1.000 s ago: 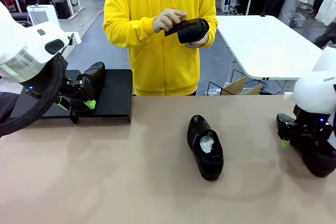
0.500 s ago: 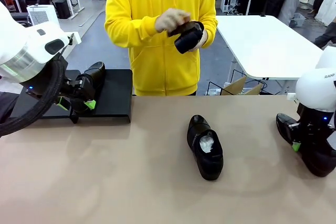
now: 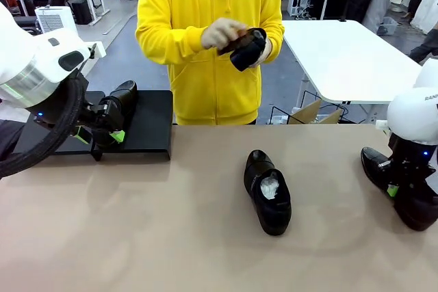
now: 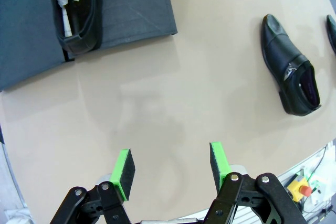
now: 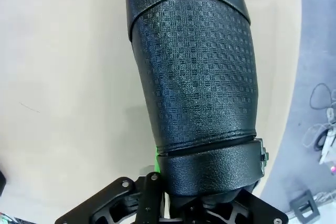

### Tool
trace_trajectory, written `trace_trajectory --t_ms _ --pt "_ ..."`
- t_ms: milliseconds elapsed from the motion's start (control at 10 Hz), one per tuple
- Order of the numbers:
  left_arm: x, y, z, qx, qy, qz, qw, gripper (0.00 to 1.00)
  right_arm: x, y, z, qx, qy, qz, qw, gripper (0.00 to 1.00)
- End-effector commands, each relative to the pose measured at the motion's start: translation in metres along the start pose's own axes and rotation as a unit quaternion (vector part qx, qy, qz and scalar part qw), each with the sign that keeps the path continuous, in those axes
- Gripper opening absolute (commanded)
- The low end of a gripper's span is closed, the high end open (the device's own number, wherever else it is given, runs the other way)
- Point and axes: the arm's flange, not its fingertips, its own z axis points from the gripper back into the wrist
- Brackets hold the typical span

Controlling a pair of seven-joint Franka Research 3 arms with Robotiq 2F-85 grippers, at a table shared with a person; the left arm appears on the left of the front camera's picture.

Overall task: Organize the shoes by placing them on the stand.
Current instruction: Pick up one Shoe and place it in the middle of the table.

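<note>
One glossy black shoe [image 3: 124, 96] stuffed with white paper rests on the low black stand [image 3: 152, 128] at the far left. My left gripper [image 3: 101, 138] hovers just in front of it, open and holding nothing; its wrist view shows that shoe [image 4: 79, 14], the stand [image 4: 134, 9] and green pads [image 4: 124, 174] spread apart. A second shoe [image 3: 267, 192] lies mid-table. At the right edge my right gripper [image 3: 393, 188] is shut on the middle of a third shoe [image 3: 415, 204], whose textured leather [image 5: 195, 77] rises from the jaws. The person holds a fourth shoe [image 3: 248, 46] in both hands.
The person in a yellow hoodie [image 3: 205, 66] stands at the far side, between stand and right arm. The tan table [image 3: 171, 223] has open room in front and on both sides of the middle shoe. A white table [image 3: 349, 59] stands behind on the right.
My right gripper has closed onto the shoe at the right edge. The person has turned the held shoe in the hands. The left arm has stayed still.
</note>
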Motion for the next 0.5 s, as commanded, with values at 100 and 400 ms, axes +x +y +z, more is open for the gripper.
trace_trajectory --t_ms 100,400 --pt "0.0 0.002 0.001 -0.01 0.001 -0.001 1.0 0.75 -0.041 0.015 0.03 0.02 -0.033 -0.022 0.999 0.0" --pt "0.0 0.002 0.001 -0.01 0.001 -0.001 1.0 0.75 -0.107 0.069 0.093 0.023 -0.139 -0.002 0.99 0.0"
